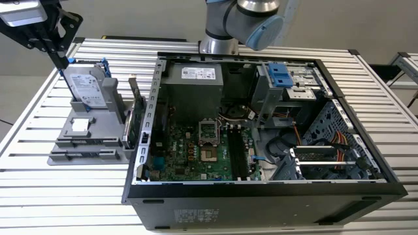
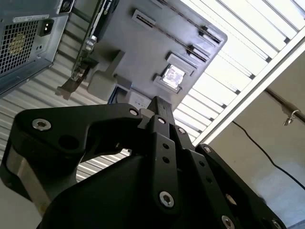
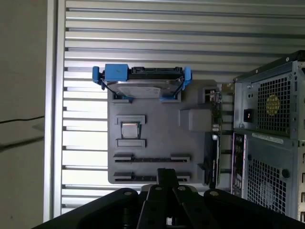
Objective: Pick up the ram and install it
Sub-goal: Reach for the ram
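Two slotted rows (image 3: 123, 177) on the grey fixture tray (image 3: 143, 138) lie nearest the gripper (image 3: 167, 173). A thin dark strip standing on edge in the row just beyond its fingertips looks like the ram (image 3: 151, 158), though edge-on I cannot be sure which row holds it. The gripper hovers above the tray with its fingers pressed together on nothing. Farther from it stands the blue-clipped hard drive (image 3: 143, 88), and off to one side the expansion card (image 3: 215, 110) sits beside the computer case (image 3: 267, 124). To pick well, I judge the fingers should part before descending, straddle the stick at mid-length across its flat faces, and draw it straight out of its slot, clear of the neighbouring card
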You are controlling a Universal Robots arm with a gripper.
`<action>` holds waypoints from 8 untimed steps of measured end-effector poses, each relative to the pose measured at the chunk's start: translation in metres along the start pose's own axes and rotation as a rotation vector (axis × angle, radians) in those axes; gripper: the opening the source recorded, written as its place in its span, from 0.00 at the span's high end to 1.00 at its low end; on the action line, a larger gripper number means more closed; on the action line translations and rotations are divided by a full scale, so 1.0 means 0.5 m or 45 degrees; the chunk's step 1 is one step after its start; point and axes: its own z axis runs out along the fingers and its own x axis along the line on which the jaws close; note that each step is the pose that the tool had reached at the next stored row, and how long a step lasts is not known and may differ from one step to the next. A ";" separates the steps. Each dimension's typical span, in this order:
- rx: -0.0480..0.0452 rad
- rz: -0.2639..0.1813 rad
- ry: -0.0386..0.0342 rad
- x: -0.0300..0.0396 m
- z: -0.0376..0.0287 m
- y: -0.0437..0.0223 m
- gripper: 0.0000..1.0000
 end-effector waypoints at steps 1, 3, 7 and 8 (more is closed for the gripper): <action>0.000 0.000 0.0003 0.000 0.000 -0.002 1.00; 0.000 0.000 0.0007 0.000 0.000 -0.006 1.00; 0.000 0.001 0.0019 0.000 0.000 -0.015 1.00; 0.000 0.001 0.0022 0.000 0.000 -0.017 1.00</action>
